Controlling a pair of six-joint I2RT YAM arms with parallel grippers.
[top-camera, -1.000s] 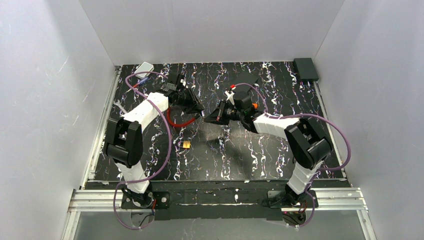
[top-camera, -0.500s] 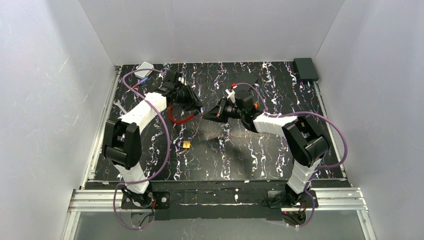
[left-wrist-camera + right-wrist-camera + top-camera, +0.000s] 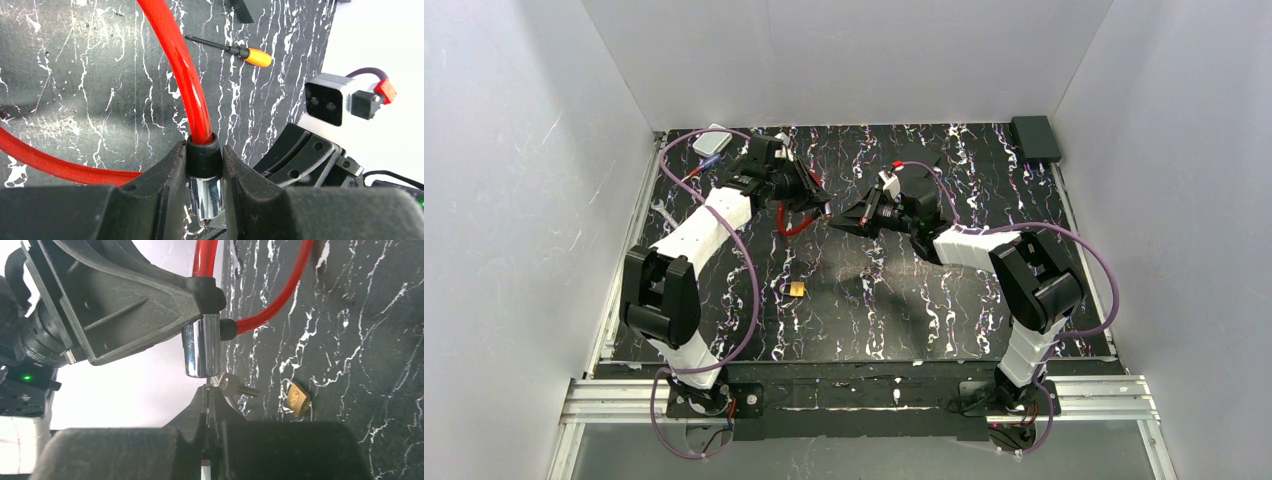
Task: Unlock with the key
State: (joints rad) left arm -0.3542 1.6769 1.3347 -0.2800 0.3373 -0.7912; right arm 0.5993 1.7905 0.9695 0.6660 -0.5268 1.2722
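Note:
My left gripper point(image 3: 204, 150) is shut on the black end point(image 3: 202, 156) of the red cable lock point(image 3: 175, 60) and holds it in the air, its chrome cylinder point(image 3: 201, 351) pointing at my right gripper. My right gripper point(image 3: 210, 390) is shut on a small silvery key point(image 3: 208, 385), whose tip is at the cylinder's face. A second key of the bunch point(image 3: 240, 387) hangs beside it. In the top view the two grippers point(image 3: 822, 205) point(image 3: 838, 221) meet tip to tip above the mat, the red cable point(image 3: 796, 226) trailing below.
A small brass padlock point(image 3: 796, 289) point(image 3: 297, 399) lies on the black marbled mat in front of the grippers. An orange-handled screwdriver point(image 3: 235, 50) lies beyond the cable. A black box point(image 3: 1035, 137) sits at the back right corner and a white object point(image 3: 712, 138) at the back left.
Both grippers have moved toward the back of the table, still tip to tip. The left one has lifted the lock end, and the red cable loop has been drawn up after it.

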